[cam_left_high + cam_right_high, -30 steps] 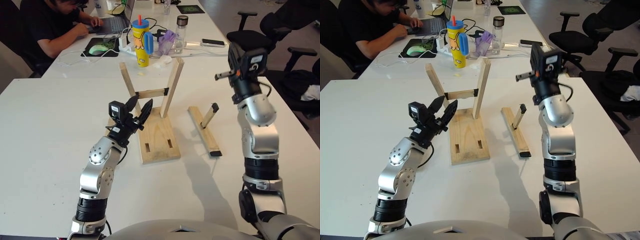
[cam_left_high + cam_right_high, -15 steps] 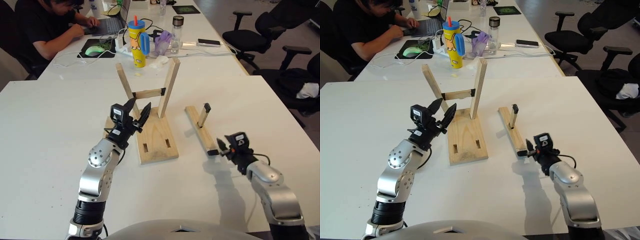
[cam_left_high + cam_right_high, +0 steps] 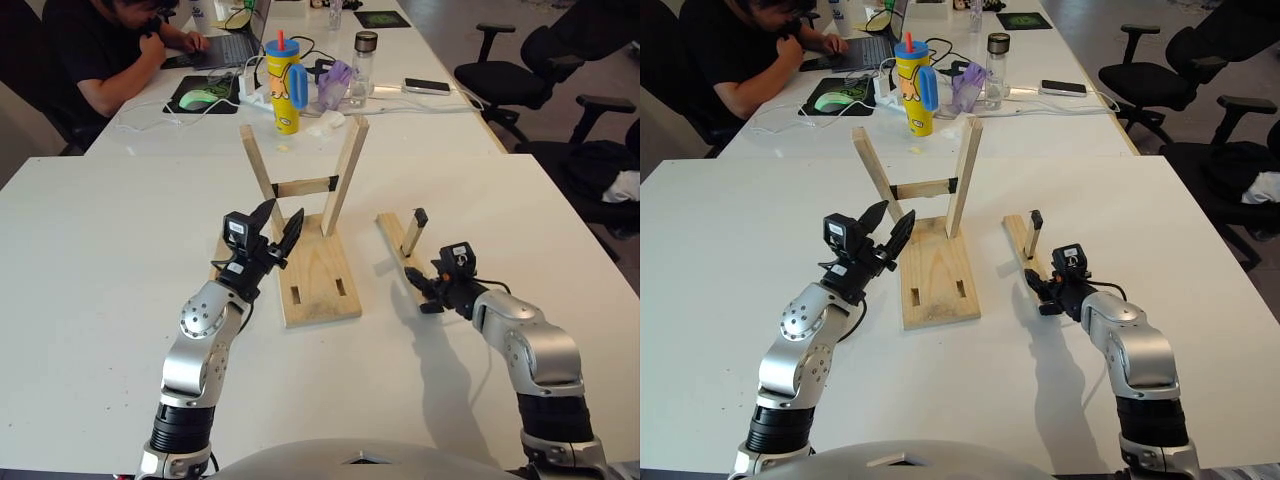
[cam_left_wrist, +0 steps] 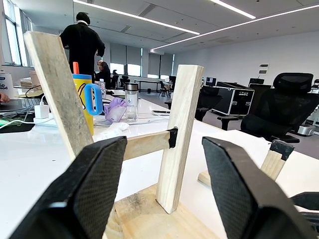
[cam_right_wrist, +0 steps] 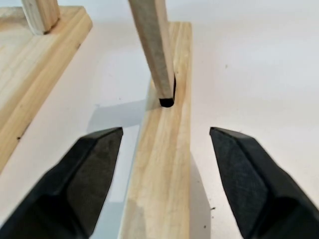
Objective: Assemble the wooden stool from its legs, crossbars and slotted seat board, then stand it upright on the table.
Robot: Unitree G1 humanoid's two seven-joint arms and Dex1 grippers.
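The slotted seat board (image 3: 318, 283) lies flat mid-table. Two legs joined by a crossbar (image 3: 303, 186) stand up from its far end. A loose leg (image 3: 399, 244) lies to the right of the board, with a short crossbar (image 3: 414, 229) sticking up from it. My left gripper (image 3: 279, 218) hangs open just in front of the standing left leg (image 4: 57, 94); its wrist view also frames the right leg (image 4: 180, 134). My right gripper (image 3: 423, 293) sits low over the near end of the loose leg (image 5: 162, 169), open, one finger on each side of it.
A yellow cup (image 3: 285, 85), a bottle (image 3: 364, 62), a phone (image 3: 427, 86) and cables crowd the table's far end, where a person works at a laptop. Office chairs (image 3: 515, 70) stand off the right edge. White tabletop lies bare to the left and in front.
My right arm dropped from high above the table to its surface, then moved forward onto the loose leg's near end. The left arm has hardly moved.
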